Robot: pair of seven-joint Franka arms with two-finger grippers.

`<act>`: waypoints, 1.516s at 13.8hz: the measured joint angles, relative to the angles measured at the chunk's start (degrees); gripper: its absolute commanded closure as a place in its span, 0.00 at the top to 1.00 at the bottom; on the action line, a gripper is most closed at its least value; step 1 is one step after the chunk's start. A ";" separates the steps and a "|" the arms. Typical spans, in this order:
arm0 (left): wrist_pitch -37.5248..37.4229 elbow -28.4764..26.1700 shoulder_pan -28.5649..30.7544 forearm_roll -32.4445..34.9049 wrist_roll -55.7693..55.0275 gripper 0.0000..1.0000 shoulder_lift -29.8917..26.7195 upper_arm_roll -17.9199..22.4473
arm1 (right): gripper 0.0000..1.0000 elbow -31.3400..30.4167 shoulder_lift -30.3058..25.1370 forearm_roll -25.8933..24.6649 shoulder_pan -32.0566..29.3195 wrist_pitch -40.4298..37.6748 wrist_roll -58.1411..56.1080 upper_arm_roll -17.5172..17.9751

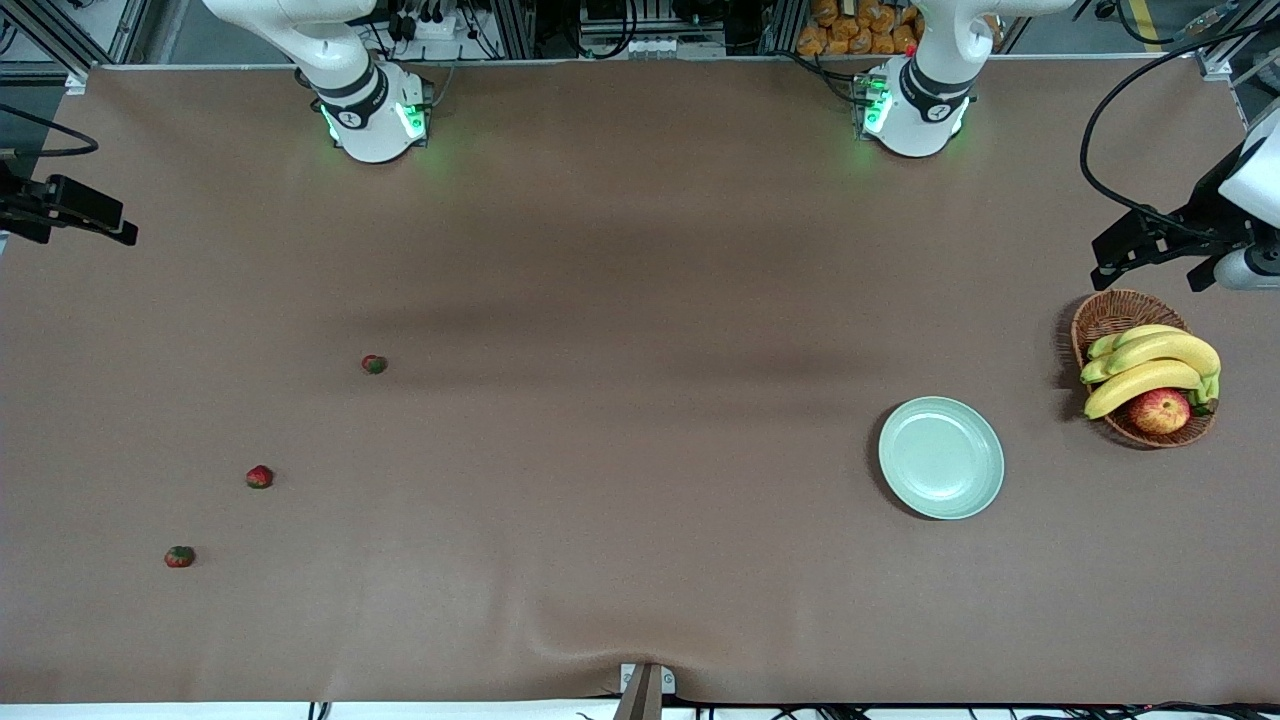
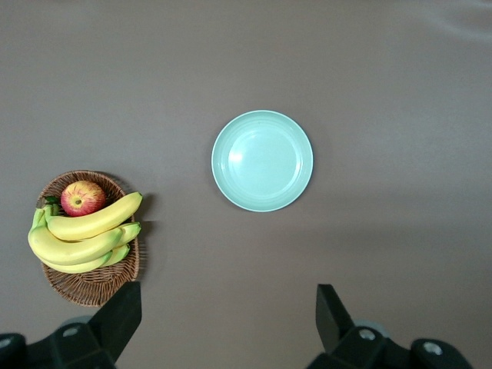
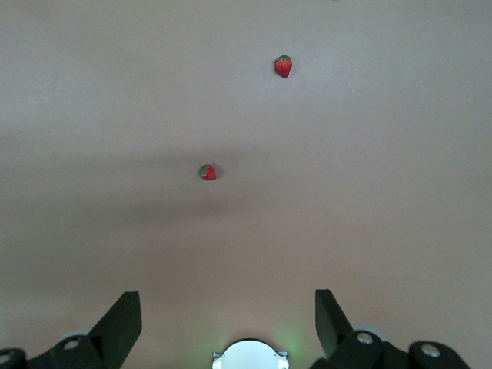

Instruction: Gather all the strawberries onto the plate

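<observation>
The counter [image 1: 640, 300] is covered with a matte brown sheet that ripples slightly near its front edge. Three strawberries lie on it toward the right arm's end, well apart from one another: small red berries with dark green caps. The first strawberry [image 1: 374, 364] lies farthest from the front camera, the second strawberry [image 1: 259, 477] nearer, and the third strawberry [image 1: 180, 557] nearest of all. The right wrist view shows only two of them; the third is cut out of that frame.

Toward the left arm's end sits the plate [image 1: 941, 457], round, shallow, pale mint green and glossy, with faint concentric rings and nothing on it. Near it, closer to that end of the counter, stands a brown wicker basket [image 1: 1108, 318], woven and round, holding a bunch of smooth yellow bananas [image 1: 1150, 366] with greenish stems and a red-yellow apple [image 1: 1159, 410] tucked against them.

The left gripper [image 2: 228, 323] hangs high over the counter beside the plate and basket, its black jaws spread wide and holding nothing. The right gripper [image 3: 228, 323] hangs high over bare counter near the strawberries, jaws likewise wide apart and empty. In the front view each gripper is mostly cut off at the frame's edge, so only parts of them show.
</observation>
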 measured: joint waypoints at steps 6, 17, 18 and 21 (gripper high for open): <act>0.00 0.03 0.04 -0.01 0.00 1.00 0.00 0.01 | 1.00 0.00 0.00 0.00 0.00 -0.02 0.00 0.00; -0.29 0.00 0.00 -0.01 0.00 1.00 0.03 -0.01 | 1.00 -0.17 0.01 0.00 -0.66 -0.57 0.02 -0.01; -0.40 -0.02 0.00 -0.01 0.00 1.00 0.12 -0.01 | 1.00 -0.31 0.04 0.00 -0.99 -0.57 0.02 -0.01; -0.51 -0.05 0.07 -0.01 0.00 1.00 0.97 0.01 | 1.00 -1.22 0.77 0.00 -1.88 -0.43 0.02 -0.01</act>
